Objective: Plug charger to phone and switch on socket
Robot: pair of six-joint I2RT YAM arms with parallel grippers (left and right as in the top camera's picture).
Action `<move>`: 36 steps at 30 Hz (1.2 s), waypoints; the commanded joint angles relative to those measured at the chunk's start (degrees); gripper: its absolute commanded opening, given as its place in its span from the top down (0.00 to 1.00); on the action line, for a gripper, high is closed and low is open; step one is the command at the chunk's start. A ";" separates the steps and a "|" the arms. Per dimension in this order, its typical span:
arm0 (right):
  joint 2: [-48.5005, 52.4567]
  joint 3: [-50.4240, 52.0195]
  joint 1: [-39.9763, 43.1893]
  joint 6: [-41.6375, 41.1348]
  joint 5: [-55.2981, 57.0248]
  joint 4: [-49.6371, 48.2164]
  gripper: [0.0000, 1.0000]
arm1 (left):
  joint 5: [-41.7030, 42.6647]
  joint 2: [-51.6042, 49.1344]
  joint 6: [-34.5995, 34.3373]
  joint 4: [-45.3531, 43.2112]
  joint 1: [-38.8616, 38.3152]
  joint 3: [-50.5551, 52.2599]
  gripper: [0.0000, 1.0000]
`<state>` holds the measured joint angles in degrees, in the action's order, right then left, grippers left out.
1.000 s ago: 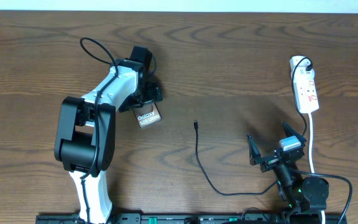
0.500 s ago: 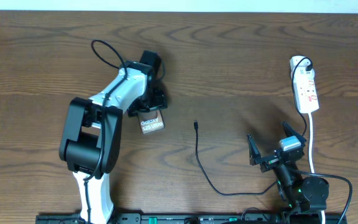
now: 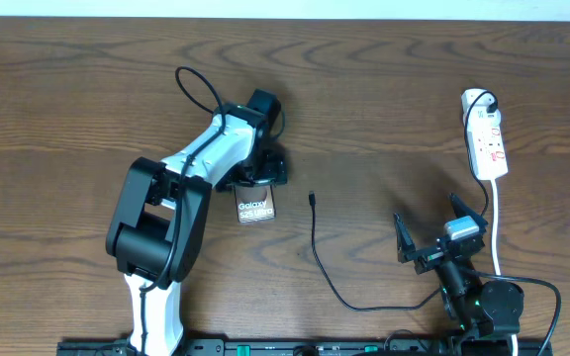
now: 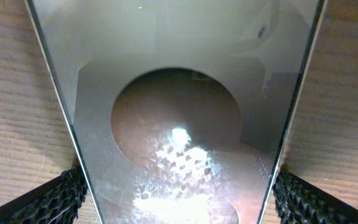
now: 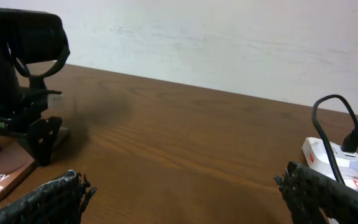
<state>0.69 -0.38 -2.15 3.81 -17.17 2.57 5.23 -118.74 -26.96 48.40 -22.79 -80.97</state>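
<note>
Wooden table: the phone, between the left gripper's open fingers, now lies nearer the charger, easing plugging. Right gripper waits, released.

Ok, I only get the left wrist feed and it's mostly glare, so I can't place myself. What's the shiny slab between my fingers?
Observer: That's the phone, Galaxy lettering facing up, lying between the left gripper's open fingers.
Operator: Where's the cable from there?
Observer: Just to the right, the charger lies loose on the table, its plug tip close to the phone but not touching it.
</note>
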 commanded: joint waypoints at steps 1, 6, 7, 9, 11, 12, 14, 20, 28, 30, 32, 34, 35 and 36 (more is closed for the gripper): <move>-0.31 0.07 0.24 0.55 -0.35 0.24 0.01 | -2.01 -1.81 -0.20 -0.17 1.84 1.09 0.02; -0.31 0.07 0.24 0.55 -0.35 0.24 0.01 | -2.03 -1.81 -0.37 0.35 1.77 1.81 0.02; -0.31 0.07 0.24 0.55 -0.35 0.24 0.01 | -2.05 -1.81 -0.37 0.31 1.77 2.01 0.02; -0.31 0.07 0.24 0.55 -0.35 0.24 0.01 | -2.03 -1.81 -0.37 -0.07 1.77 2.62 0.02; -0.31 0.07 0.24 0.55 -0.35 0.24 0.01 | -2.01 -1.81 -0.37 -0.68 1.75 3.34 0.02; -0.31 0.07 0.24 0.55 -0.35 0.24 0.01 | -2.01 -1.81 -0.37 -0.87 1.75 3.72 0.02; -0.31 0.07 0.24 0.55 -0.35 0.24 0.01 | -2.01 -1.81 -0.35 -0.96 1.77 4.04 0.02; -0.31 0.07 0.24 0.55 -0.35 0.24 0.01 | -1.51 -1.81 -0.33 -0.90 1.70 4.04 0.11; -0.31 0.07 0.24 0.55 -0.35 0.24 0.01 | -1.57 -1.81 -0.11 -1.22 1.86 4.04 0.21; -0.31 0.07 0.24 0.55 -0.35 0.24 0.01 | -1.57 -1.81 0.20 -1.18 1.95 4.04 0.22; -0.31 0.07 0.24 0.55 -0.35 0.24 0.01 | -1.57 -1.81 0.33 -1.14 1.99 4.04 0.23; -0.31 0.07 0.24 0.55 -0.35 0.24 0.01 | -1.51 -1.79 0.33 -1.14 1.99 4.02 0.23; -0.31 0.07 0.24 0.55 -0.35 0.24 0.01 | -1.16 -1.79 0.37 -1.14 1.99 4.02 0.23; -0.31 0.07 0.24 0.55 -0.42 0.17 0.01 | 0.24 -1.79 1.20 -1.14 2.14 3.93 0.23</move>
<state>0.69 -0.38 -2.15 3.81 -17.17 2.57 4.99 -117.95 -26.98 47.27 -21.41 -79.57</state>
